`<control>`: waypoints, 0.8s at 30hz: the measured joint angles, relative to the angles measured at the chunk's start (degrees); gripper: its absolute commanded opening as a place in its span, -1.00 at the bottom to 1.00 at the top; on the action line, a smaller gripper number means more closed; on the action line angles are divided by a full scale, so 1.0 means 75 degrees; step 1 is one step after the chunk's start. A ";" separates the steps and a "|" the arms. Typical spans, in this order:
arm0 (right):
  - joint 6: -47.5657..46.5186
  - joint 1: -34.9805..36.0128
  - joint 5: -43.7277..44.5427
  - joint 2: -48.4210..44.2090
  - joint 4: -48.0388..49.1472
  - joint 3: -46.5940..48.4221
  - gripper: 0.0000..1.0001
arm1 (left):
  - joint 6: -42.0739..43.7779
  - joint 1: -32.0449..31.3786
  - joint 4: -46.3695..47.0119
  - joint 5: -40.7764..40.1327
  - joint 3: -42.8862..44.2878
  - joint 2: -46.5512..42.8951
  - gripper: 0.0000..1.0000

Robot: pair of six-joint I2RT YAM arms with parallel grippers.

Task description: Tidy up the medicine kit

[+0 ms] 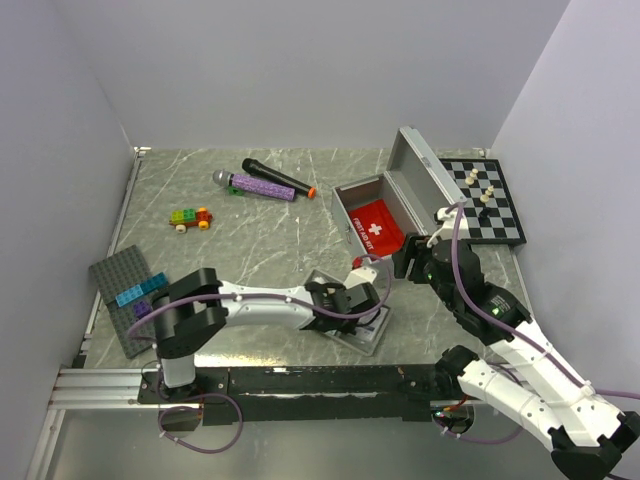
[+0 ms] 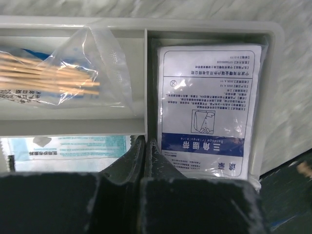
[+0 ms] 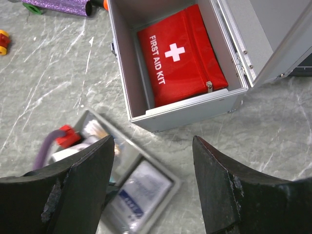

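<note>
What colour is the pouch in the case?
The pouch is red with a white cross; clearest in the right wrist view.

Tally of what lies on the table

One metal case (image 3: 195,111), one red pouch (image 3: 183,53) and one grey tray (image 2: 146,23) with three packets (image 2: 207,107) showing. There are also two microphones (image 1: 275,175), one toy car (image 1: 190,217), one studded plate (image 1: 115,275) and one chessboard (image 1: 505,220). The chessboard carries a few chess pieces (image 1: 472,177), too small to count surely.
</note>
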 measured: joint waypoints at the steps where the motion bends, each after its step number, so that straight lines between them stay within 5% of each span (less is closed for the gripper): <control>1: 0.0000 0.0000 0.0000 0.0015 0.0000 0.0006 0.44 | 0.0055 0.0000 -0.0050 -0.0020 -0.0111 -0.0128 -0.98; 13: -0.0006 0.0000 0.0012 0.0248 0.0102 0.0187 0.44 | 0.0933 0.0003 -0.1195 -0.0927 -0.1014 -0.3410 -0.98; 19: -0.0006 0.0000 0.0003 0.0265 0.0184 0.0172 0.44 | 0.2565 0.0169 -0.1151 -0.1294 -0.0836 -0.4264 -0.98; 24: -0.0009 0.0000 -0.0006 0.0254 0.0210 0.0134 0.44 | 0.4243 0.1087 -0.0373 -0.0542 -0.0577 -0.4386 -0.98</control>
